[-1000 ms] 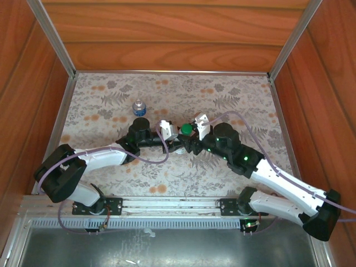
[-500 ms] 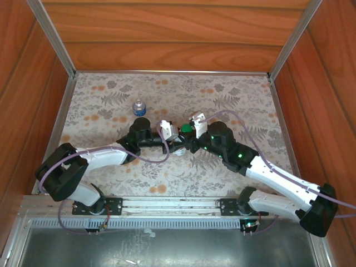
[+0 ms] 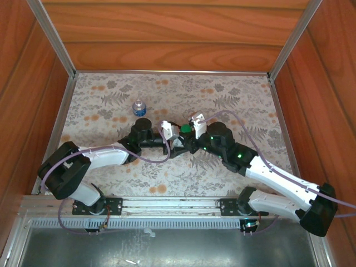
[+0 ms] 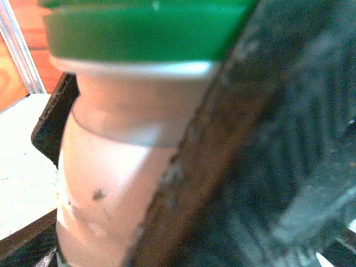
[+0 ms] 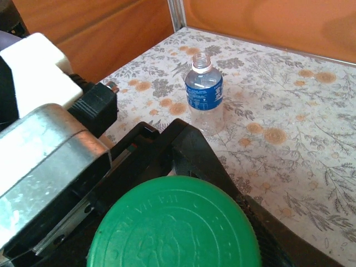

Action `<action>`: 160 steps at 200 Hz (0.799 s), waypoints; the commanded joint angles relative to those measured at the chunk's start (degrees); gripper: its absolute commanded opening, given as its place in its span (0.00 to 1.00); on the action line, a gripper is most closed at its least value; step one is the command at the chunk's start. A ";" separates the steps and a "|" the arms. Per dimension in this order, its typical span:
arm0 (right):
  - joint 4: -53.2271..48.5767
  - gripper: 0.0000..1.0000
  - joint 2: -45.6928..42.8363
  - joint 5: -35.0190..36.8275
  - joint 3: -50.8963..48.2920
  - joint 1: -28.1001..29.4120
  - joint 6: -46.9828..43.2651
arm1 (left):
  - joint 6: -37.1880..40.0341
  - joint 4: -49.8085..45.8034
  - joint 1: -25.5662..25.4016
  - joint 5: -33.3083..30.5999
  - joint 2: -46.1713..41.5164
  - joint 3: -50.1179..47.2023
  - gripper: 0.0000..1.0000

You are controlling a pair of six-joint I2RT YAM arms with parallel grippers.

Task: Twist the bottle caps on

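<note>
The white bottle [image 4: 117,167] stands upright mid-table between the fingers of my left gripper [image 3: 172,137]. One dark finger [image 4: 239,167] lies against its side; the grip itself is too blurred to judge. The dark green cap [image 3: 186,129] sits on the bottle's neck [image 4: 139,28]. My right gripper [image 3: 187,132] comes down over it from the right and is shut on the green cap [image 5: 175,228], with a ridged finger [image 5: 281,236] pressed to the rim. The short clear bottle [image 3: 139,107] with the blue label [image 5: 204,94] stands apart at the back left, its mouth uncovered.
Wooden walls with metal rails [image 3: 53,41] enclose the floral tabletop [image 3: 233,100] on three sides. Purple cables [image 3: 150,158] loop off both wrists above the table. The arm bases are bolted to a metal bar [image 3: 167,204] at the near edge.
My right gripper has shifted slightly left onto the green cap and narrowed around it, its wrist turning. The left gripper stays by the white bottle, barely moved.
</note>
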 commanded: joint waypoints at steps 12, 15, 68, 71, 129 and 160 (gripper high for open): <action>1.19 0.22 -0.25 1.57 -0.76 0.02 0.33 | -0.09 0.88 0.20 0.93 0.06 0.97 0.98; 1.07 0.22 -0.26 1.73 -0.75 0.02 0.33 | -0.13 0.92 0.22 0.73 -0.02 0.91 0.98; 0.84 0.22 -0.42 3.32 -0.96 0.02 -0.06 | 0.29 0.92 0.33 -2.62 -2.86 -1.47 1.00; 0.76 0.22 -0.39 3.47 -0.89 0.01 -0.10 | 0.40 0.92 0.36 -2.83 -3.00 -1.63 1.00; -1.79 0.22 -0.26 8.70 -0.60 -0.01 -2.40 | 1.61 0.92 1.53 -8.44 -7.41 -4.83 1.00; -1.14 0.20 0.76 12.93 -0.44 -1.13 -3.91 | 2.40 0.75 1.58 -11.25 -9.94 -7.71 1.00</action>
